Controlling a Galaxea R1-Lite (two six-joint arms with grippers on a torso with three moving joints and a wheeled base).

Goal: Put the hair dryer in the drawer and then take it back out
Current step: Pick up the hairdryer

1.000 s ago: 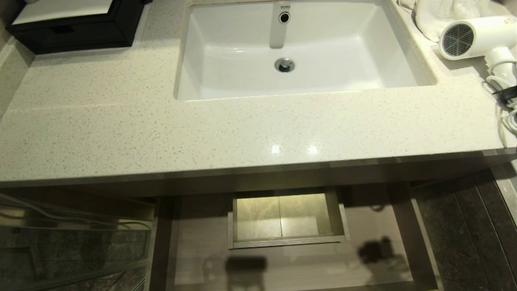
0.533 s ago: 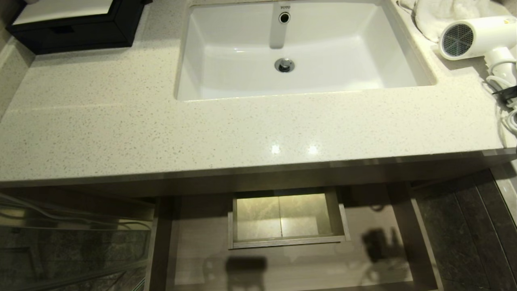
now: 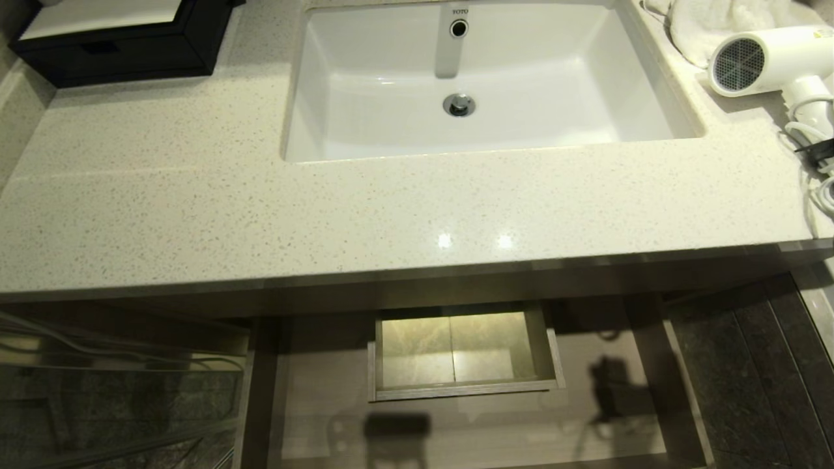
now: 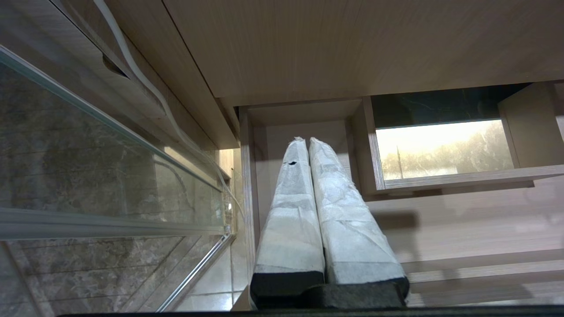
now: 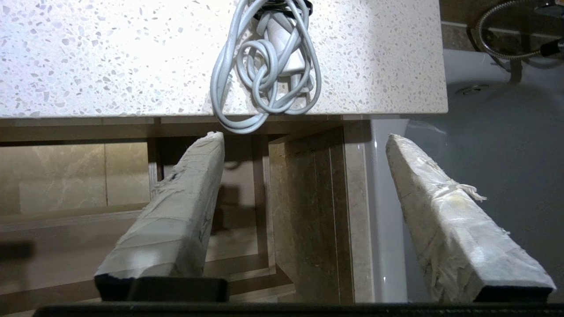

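Observation:
The white hair dryer (image 3: 762,62) lies on the counter at the far right, grey grille facing me. Its coiled cord (image 5: 264,66) hangs slightly over the counter's front edge. Below the counter the wood-grain drawer (image 3: 326,391) stands pulled out, with nothing on its floor around the central cut-out box (image 3: 541,352). My right gripper (image 5: 304,136) is open and holds nothing. It sits below the counter edge under the cord, by the drawer's right end. My left gripper (image 4: 307,140) is shut and empty over the drawer's left part (image 4: 462,220). Neither gripper shows in the head view.
A white sink (image 3: 365,98) fills the counter's middle. A black box (image 3: 117,39) stands at the back left and a white towel (image 3: 717,19) lies behind the dryer. A glass panel (image 3: 117,404) is left of the drawer, and a marble panel (image 5: 317,211) and white tub (image 5: 484,176) are on its right.
The dark shadow on the right of the drawer floor has shifted slightly right and changed shape. The hair dryer, cord and drawer have stayed where they were.

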